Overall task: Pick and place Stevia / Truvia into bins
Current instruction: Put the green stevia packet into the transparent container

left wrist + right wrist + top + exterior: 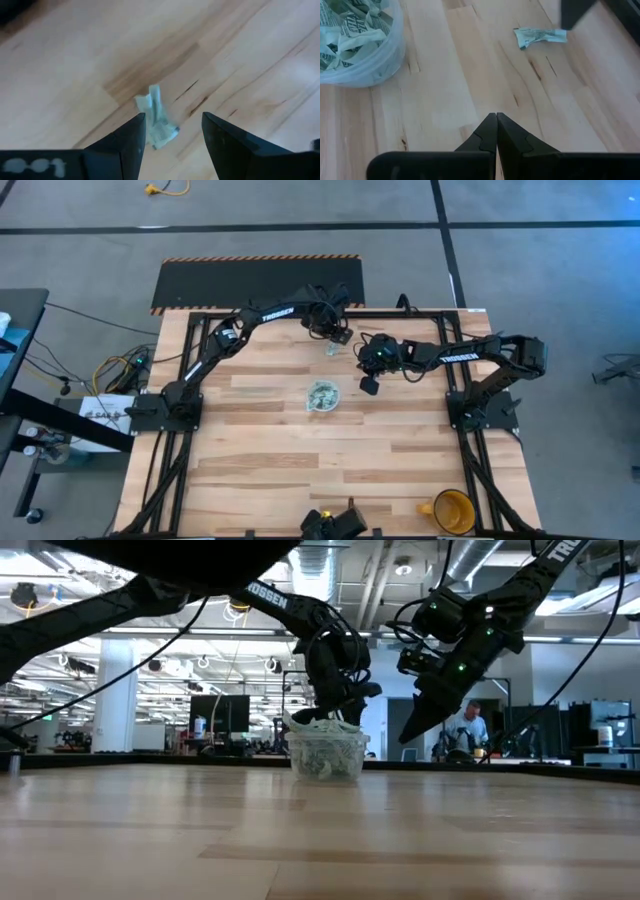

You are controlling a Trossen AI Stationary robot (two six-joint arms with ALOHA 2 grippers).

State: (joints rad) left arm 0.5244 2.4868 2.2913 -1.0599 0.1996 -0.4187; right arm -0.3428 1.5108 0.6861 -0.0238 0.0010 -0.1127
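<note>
Wooden tabletop (300, 470) is carrying a yellow mug (452, 511) at its near right edge. Mid-table, the clear cup (322, 396) is sitting heaped with sachets. Just beyond, the right gripper (496, 131) is hanging idle, jaws pressed together. Farther still, the left gripper (172, 132) is hovering spread over one loose crumpled sachet (157, 117), probably lining up to pinch it.

A yellow mug (452, 511) with a handle stands near one corner of the wooden bench (280, 460). A black mat (255, 283) with a striped edge lies on the grey floor (90, 255) beside the bench. Far behind the bench, a person (466, 729) is in the big, bright room.
</note>
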